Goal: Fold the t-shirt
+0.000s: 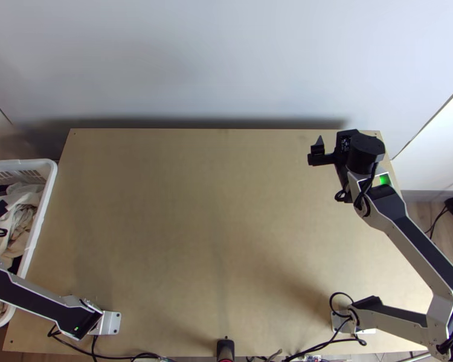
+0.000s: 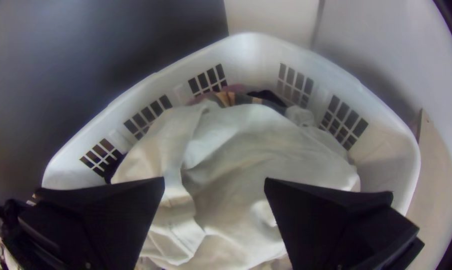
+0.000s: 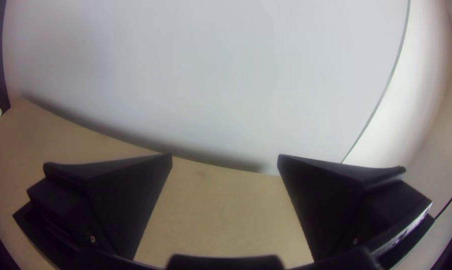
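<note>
Wide open and empty, the left black gripper [image 2: 214, 178] over the white plastic basket [image 1: 50, 181] at frame left may lift 2 things, since the crumpled off-white cloth [image 2: 246, 155], maybe the t-shirt, lies on other clothes [image 2: 228, 98]; the right black gripper [image 3: 224, 154], upper right, is likewise.

Light wooden table [image 1: 214, 211], left arm's base [image 1: 110, 323], right arm's base [image 1: 337, 323], along its near edge

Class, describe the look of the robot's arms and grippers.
The left arm and right arm have silver-grey links with black panels and cables; the right shows a green light. The left gripper and right gripper have wide, flat black fingers.
</note>
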`<state>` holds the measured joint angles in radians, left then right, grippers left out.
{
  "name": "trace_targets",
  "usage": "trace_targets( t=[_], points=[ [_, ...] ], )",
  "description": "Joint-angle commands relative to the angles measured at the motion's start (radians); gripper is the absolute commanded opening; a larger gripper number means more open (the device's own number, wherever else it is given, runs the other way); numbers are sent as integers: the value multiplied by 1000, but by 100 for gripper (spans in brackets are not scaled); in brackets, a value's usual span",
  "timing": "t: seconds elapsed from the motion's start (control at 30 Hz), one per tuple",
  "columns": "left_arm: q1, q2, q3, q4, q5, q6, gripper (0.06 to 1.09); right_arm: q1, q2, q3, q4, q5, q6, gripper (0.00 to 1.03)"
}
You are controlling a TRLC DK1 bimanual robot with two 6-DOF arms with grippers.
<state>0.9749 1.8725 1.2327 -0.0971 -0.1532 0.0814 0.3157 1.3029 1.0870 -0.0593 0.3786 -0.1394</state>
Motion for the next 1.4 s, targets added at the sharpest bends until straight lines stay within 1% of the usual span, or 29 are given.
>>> trace_targets(
  t=[0.0,0.07,0.17,0.33,0.47,0.57,0.7,0.87,1.03,1.37],
  points=[
    [-1,24,51,-82,-69,-37,103,0,-1,-6,15,9,6,98],
    [2,24,51,-75,-72,-42,103,0,1,-10,16,11,6,98],
    [-7,28,50,-67,-103,-25,103,-1,1,-25,42,16,-2,98],
    [-27,2,48,-81,-103,-6,103,-1,1,-33,59,19,-5,98],
    [-82,-81,16,-128,-101,-5,103,-3,7,-38,76,19,-3,98],
    [-140,-148,-30,-130,-103,-5,103,-1,9,-49,92,20,3,98],
    [-180,-173,-53,-121,-103,-12,103,-3,10,-64,111,20,3,98],
    [-156,-171,-53,-101,-103,-15,103,-6,9,-75,115,20,1,98],
    [-88,-124,-52,-39,-105,14,103,0,25,-78,142,20,-2,98],
    [-10,-18,-47,74,-123,77,103,20,72,-35,144,22,-3,98]
  ],
)
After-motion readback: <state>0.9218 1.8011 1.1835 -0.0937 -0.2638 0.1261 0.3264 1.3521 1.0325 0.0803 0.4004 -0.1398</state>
